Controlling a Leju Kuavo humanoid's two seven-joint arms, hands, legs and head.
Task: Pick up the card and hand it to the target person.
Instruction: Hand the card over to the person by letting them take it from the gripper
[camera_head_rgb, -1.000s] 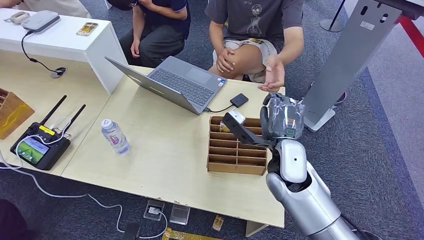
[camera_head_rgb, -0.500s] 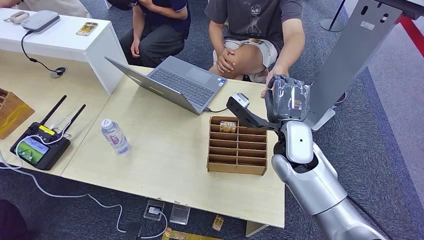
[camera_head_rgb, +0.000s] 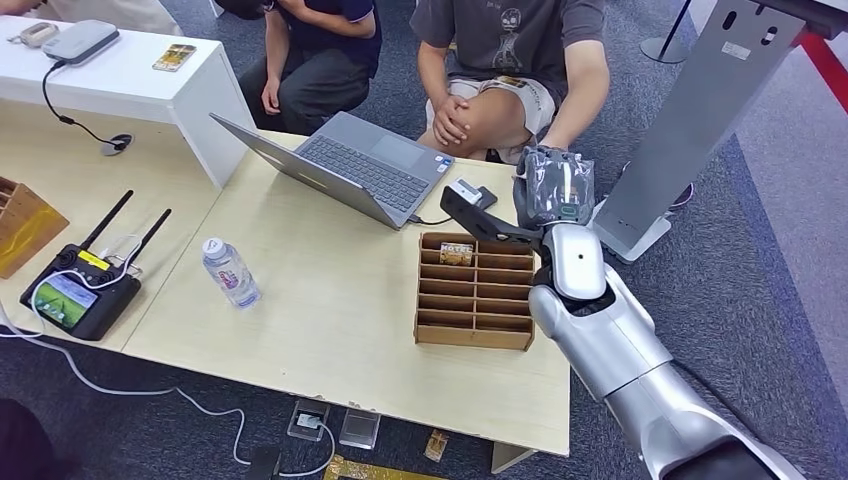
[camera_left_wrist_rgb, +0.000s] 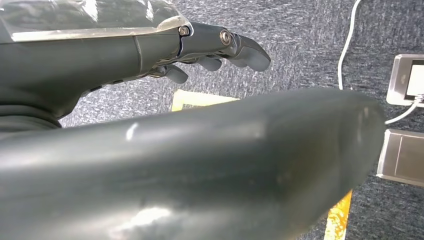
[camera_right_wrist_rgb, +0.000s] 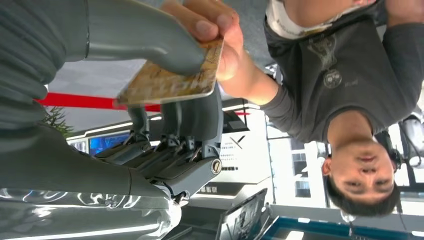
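Note:
My right hand (camera_head_rgb: 553, 187) is raised past the table's far edge, in front of the seated person in the grey shirt (camera_head_rgb: 510, 40). In the right wrist view a gold patterned card (camera_right_wrist_rgb: 170, 80) lies between my right hand's (camera_right_wrist_rgb: 150, 155) thumb and fingers. The person's fingers (camera_right_wrist_rgb: 215, 35) pinch the card's outer end, so both of us hold it. From the head view the card is hidden behind my hand. My left hand (camera_left_wrist_rgb: 150, 55) hangs above the carpet floor, fingers loosely extended, holding nothing.
A slotted cardboard box (camera_head_rgb: 475, 290) with another card (camera_head_rgb: 456, 250) stands below my right forearm. A laptop (camera_head_rgb: 350, 165), water bottle (camera_head_rgb: 230, 272) and remote controller (camera_head_rgb: 75, 295) sit on the table. A grey stand (camera_head_rgb: 690, 120) rises at the right. A second person (camera_head_rgb: 320, 50) sits behind the laptop.
My right hand, already beyond the cardboard box's far right corner, has moved further toward the seated person. The person's outstretched hand now meets it and pinches the card.

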